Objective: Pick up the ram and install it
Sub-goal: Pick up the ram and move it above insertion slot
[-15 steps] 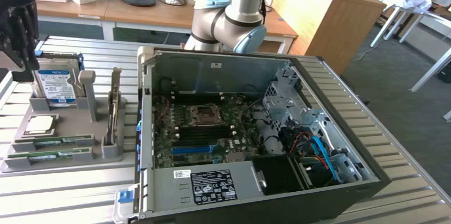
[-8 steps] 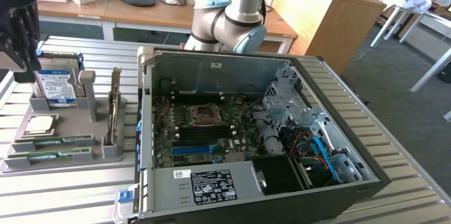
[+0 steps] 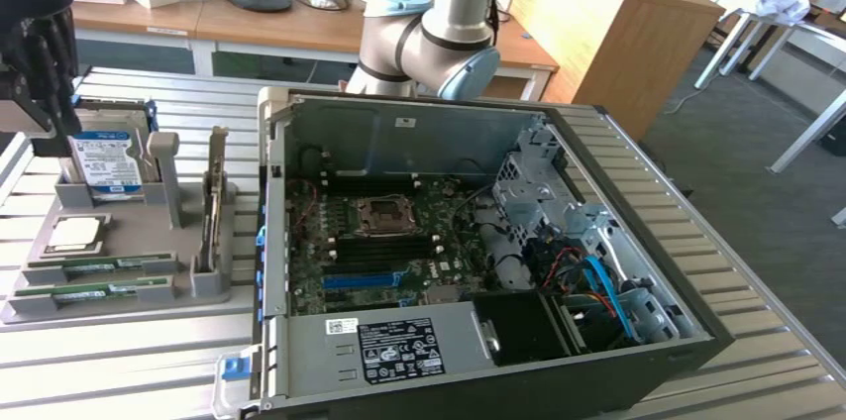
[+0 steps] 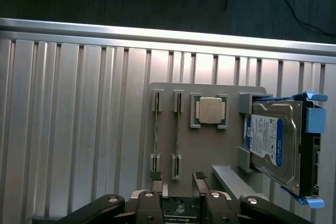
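Two ram sticks stand on edge in slots of a grey holder tray point(image 3: 126, 301) on the exterior view's left. One ram stick point(image 3: 103, 266) point(image 4: 177, 132) lies beside the other point(image 3: 93, 289) point(image 4: 156, 132), both thin green strips. My gripper point(image 3: 55, 133) point(image 4: 178, 181) hangs above the tray, well clear of it, open with nothing between its fingers. In the wrist view one black fingertip point(image 4: 156, 178) sits over one ram's end and the other fingertip point(image 4: 200, 178) just past the second ram. The open computer case point(image 3: 277, 242) shows the motherboard point(image 3: 383, 242).
On the same tray sit a square silver processor point(image 3: 77, 234) point(image 4: 210, 111) and a blue-labelled hard drive point(image 3: 109, 164) point(image 4: 273, 145) standing upright. A tall grey post point(image 3: 212, 212) rises from the tray. The ribbed metal table point(image 3: 133, 361) surrounds it; desks and a monitor stand behind.
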`<action>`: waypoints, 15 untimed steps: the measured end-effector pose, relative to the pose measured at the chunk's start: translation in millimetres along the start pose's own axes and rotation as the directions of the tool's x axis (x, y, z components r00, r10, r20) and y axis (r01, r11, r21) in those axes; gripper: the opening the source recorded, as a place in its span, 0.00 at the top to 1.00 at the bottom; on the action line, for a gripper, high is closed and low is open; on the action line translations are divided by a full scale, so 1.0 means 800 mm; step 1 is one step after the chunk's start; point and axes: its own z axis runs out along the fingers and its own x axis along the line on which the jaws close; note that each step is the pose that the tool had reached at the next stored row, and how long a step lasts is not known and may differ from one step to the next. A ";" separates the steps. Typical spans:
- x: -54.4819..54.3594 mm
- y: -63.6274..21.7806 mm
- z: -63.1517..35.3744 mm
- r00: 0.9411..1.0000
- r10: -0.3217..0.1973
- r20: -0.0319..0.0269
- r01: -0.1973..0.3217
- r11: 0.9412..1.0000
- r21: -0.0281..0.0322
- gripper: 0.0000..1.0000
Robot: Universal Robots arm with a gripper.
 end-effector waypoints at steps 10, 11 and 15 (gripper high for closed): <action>0.000 0.000 0.011 1.000 -0.009 0.000 0.009 1.000 0.001 0.64; 0.000 0.000 0.013 1.000 -0.010 0.000 0.010 1.000 0.001 0.64; 0.000 0.000 0.021 1.000 -0.012 0.000 0.012 1.000 0.001 0.64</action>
